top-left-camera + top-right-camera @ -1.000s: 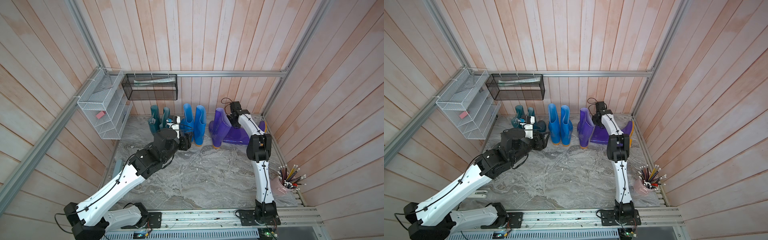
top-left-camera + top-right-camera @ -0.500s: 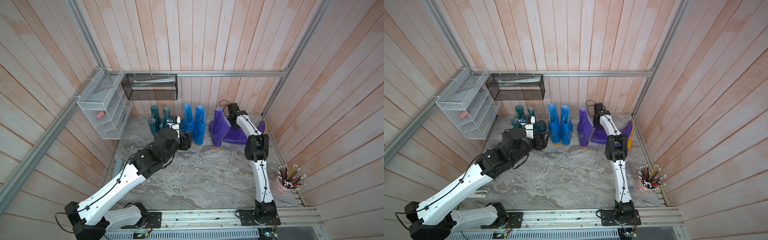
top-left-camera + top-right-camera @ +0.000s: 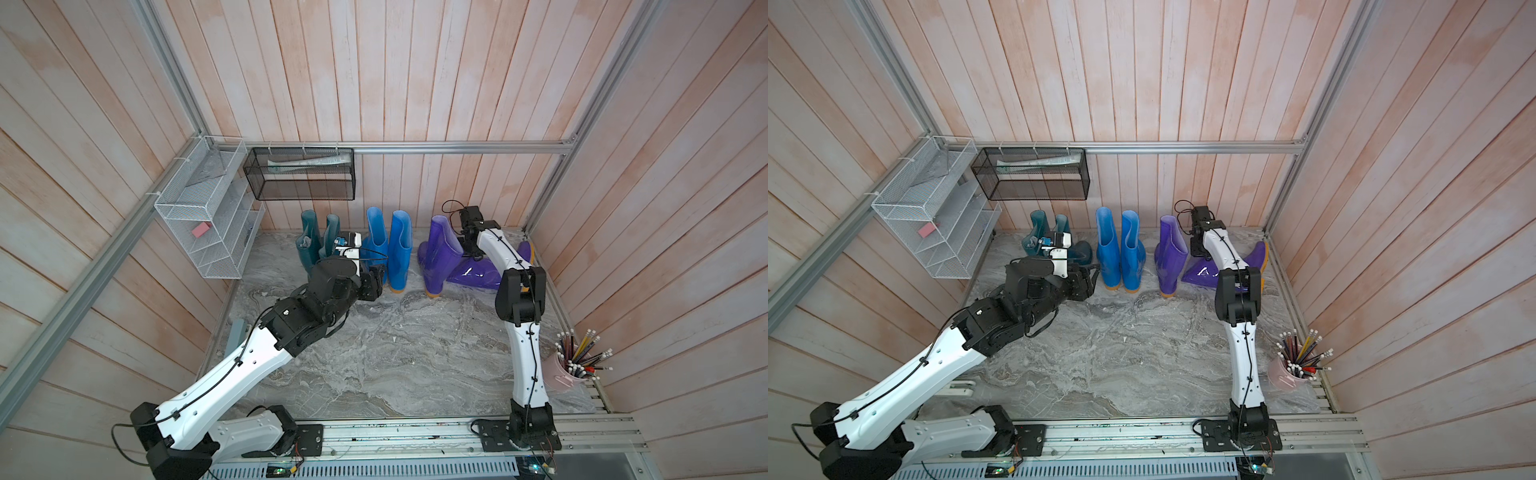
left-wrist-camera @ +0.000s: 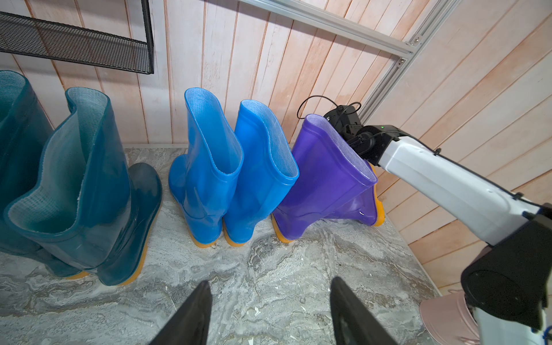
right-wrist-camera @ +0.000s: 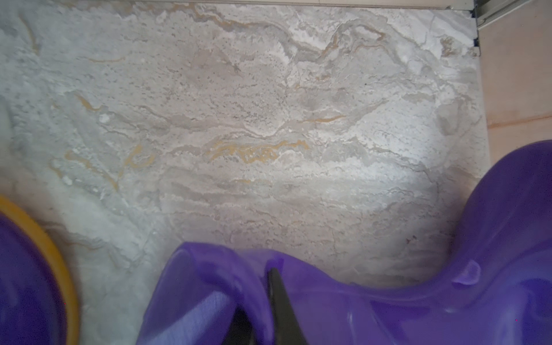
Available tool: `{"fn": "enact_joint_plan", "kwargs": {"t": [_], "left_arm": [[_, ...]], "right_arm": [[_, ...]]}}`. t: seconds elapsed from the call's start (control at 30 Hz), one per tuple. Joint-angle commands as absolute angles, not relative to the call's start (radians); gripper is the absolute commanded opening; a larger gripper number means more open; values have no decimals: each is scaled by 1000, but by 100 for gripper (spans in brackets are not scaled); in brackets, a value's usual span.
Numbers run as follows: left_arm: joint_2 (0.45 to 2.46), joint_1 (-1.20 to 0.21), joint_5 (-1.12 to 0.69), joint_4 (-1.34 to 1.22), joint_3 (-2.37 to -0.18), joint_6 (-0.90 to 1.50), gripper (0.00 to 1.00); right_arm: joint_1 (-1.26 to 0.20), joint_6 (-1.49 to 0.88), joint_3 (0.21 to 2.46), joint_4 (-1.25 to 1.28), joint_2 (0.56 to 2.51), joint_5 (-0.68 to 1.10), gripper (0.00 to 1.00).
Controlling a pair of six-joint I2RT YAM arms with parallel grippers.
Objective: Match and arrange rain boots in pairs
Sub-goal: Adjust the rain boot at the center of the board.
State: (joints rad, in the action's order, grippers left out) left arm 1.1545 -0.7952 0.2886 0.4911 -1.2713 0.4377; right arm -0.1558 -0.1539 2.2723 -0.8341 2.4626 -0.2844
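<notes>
Looking at the right hand (image 5: 257, 294), we find the fresh change: its jaws, wide apart a second ago, are now pinched together on the cuff of the fallen purple boot (image 3: 478, 274), one finger (image 5: 280, 307) outside the rim and the other inside the opening. The boot is not yet lifted; it lies on its side on the tabletop (image 3: 415, 353), cuff next to the standing purple boot (image 3: 442, 253), foot and yellow sole toward the side wall on the robot's right. Whether the two purple boots touch we cannot tell.

We judge that this grip opens the last step. The teal boots (image 3: 308, 249) and the blue boots (image 3: 400, 253) stand upright in matched pairs along the back wall, so only the purple pair is unfinished; the held boot needs raising onto its sole and setting beside its mate. A thin, glossy cuff may slip or fold under the load, we think.

The left hand (image 4: 268, 310) holds nothing: its jaws stand well apart over bare tabletop, in front of the blue boots.

The tabletop is grey veined marble. Pale wooden planks (image 3: 415, 83) wall it in on three sides, braced by an aluminium frame (image 3: 457, 146). A white wire rack (image 3: 183, 203) and a black mesh basket (image 3: 299, 183) hang in the left back corner, and a pink cup of pencils (image 3: 569, 374) sits beside the right arm's lower link.
</notes>
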Motion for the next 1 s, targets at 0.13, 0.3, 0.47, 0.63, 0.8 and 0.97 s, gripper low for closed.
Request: {"fn": "enact_joint_plan", "kwargs": {"t": [0.13,0.3,0.47,0.63,0.8,0.97], "left_arm": [[1150,-800,287,495,-1289,430,64],[1146,-800,290,494,-1290,427,64],[1141,-801,291,497,-1290,427,64],[1135,-801,293,499,-1291,430,64],[1127,-801,303,505,-1290,430,64],[1120,-800,311,505,-1287,427,64]], "right_arm": [[-114,-149,2215,-856,2291,-164,5],[-77,-113,2184,-861,2208,-60,4],[-31,-90,2136,-834,2115,98,3],[12,-76,2113,-807,2049,287,3],[21,-40,2099,-806,2024,443,2],[34,-23,2015,-763,1969,596,1]]}}
